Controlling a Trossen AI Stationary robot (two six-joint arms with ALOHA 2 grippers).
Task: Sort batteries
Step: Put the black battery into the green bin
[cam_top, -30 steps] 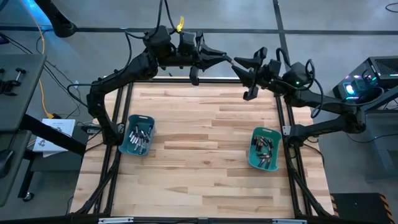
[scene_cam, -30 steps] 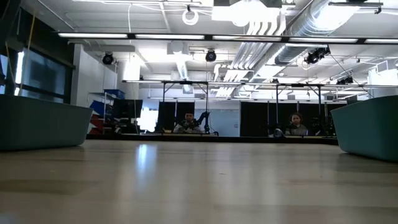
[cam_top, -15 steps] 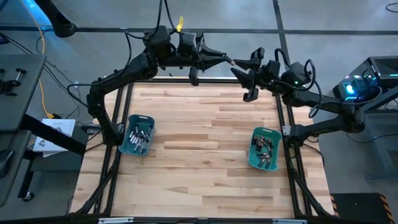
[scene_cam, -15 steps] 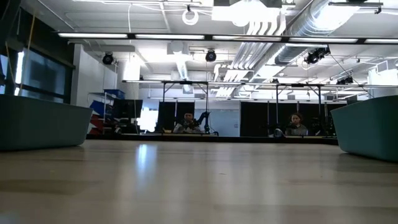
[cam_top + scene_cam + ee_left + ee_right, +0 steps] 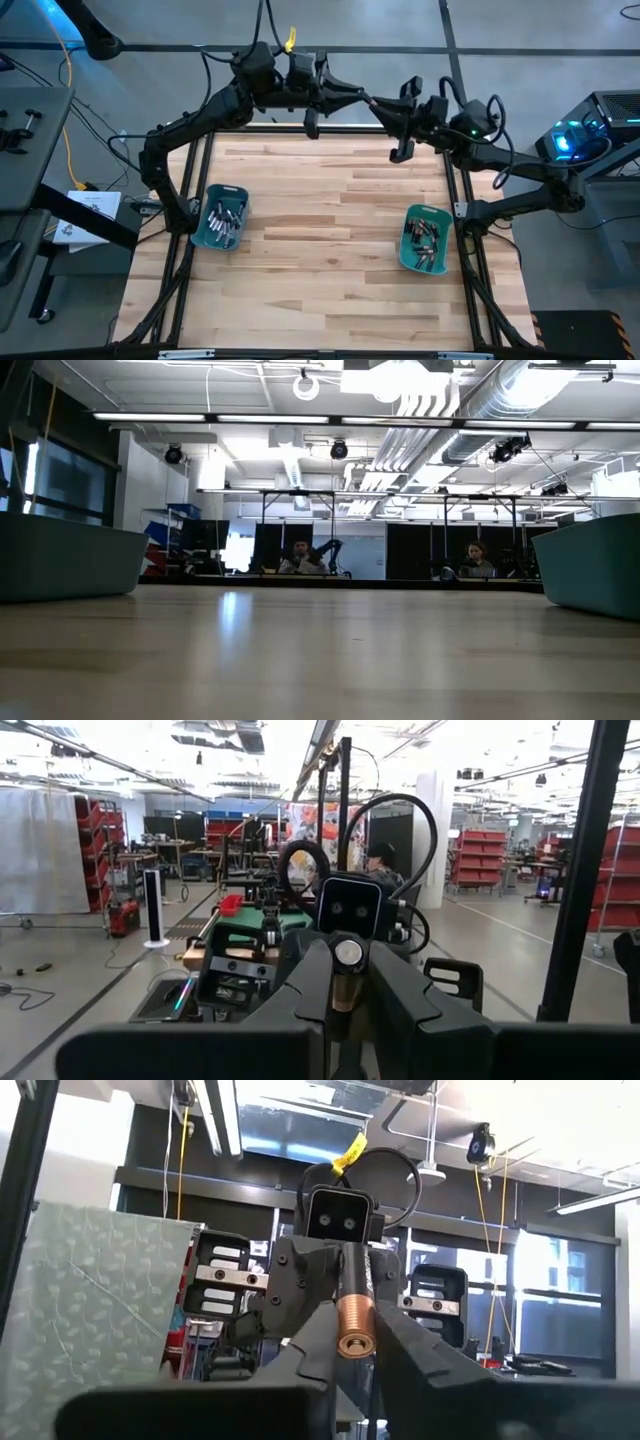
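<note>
Battery (image 5: 355, 1320), copper-ended, sits clamped between both grippers above the table's far edge: left gripper (image 5: 366, 97) and right gripper (image 5: 378, 104) each pinch one end. I judge it light, rigid, slippery; grip mid-barrel.

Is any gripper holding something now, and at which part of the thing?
Yes. Both grippers hold one small dark cylindrical battery with a copper-brown end: the left gripper at the silvery end, the right gripper at the copper-brown end.

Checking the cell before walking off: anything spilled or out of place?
No spill: batteries lie in the left bin and right bin. Oddly, one battery hangs over the table's far edge, clamped between left gripper and right gripper.
</note>
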